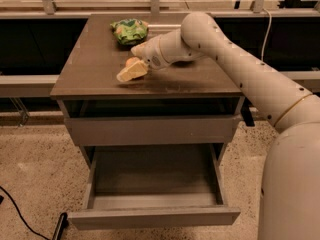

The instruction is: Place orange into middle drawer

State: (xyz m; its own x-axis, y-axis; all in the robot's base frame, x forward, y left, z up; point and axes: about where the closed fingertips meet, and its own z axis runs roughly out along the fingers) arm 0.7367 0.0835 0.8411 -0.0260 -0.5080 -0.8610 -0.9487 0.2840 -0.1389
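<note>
The orange [132, 62] sits on the cabinet's top slab [95, 69], left of centre. Only its upper part shows. My gripper [129, 70] is right at the orange, reaching in from the right, and its cream-coloured tip covers the fruit's front. The middle drawer [155, 184] is pulled out below. Its dark floor is bare and its front panel [152, 217] is nearest the camera.
A green patterned snack bag [129, 30] lies at the back of the top slab. My arm [235, 59] crosses the slab's right half. A closed drawer front [150, 130] sits above the open drawer. A black cable [20, 214] lies on the speckled floor at lower left.
</note>
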